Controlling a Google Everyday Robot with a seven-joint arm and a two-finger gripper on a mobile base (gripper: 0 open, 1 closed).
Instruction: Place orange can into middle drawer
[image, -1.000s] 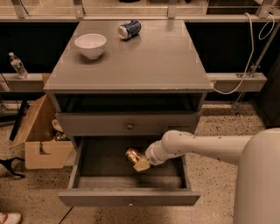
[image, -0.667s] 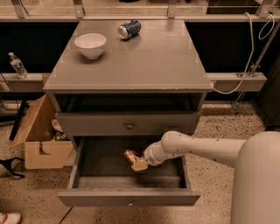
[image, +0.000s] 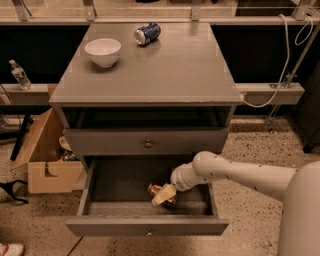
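Observation:
The orange can (image: 154, 189) is low inside the open middle drawer (image: 110, 226), near the middle of its floor and towards the front. My gripper (image: 163, 195) reaches into the drawer from the right on my white arm (image: 235, 172) and is open at the can. Its pale fingers cover the can's right end. The drawer is pulled far out, with its grey front and small knob (image: 148, 232) nearest the camera.
The upper grey drawer front (image: 148, 143) is closed above. On the cabinet top (image: 165, 75) stand a white bowl (image: 103, 51) and a blue-and-white can (image: 147, 33) on its side. A cardboard box (image: 45, 160) sits left of the cabinet, and a water bottle (image: 19, 75) stands on a ledge.
My gripper and the orange can have moved a little inside the drawer. Nothing else has moved.

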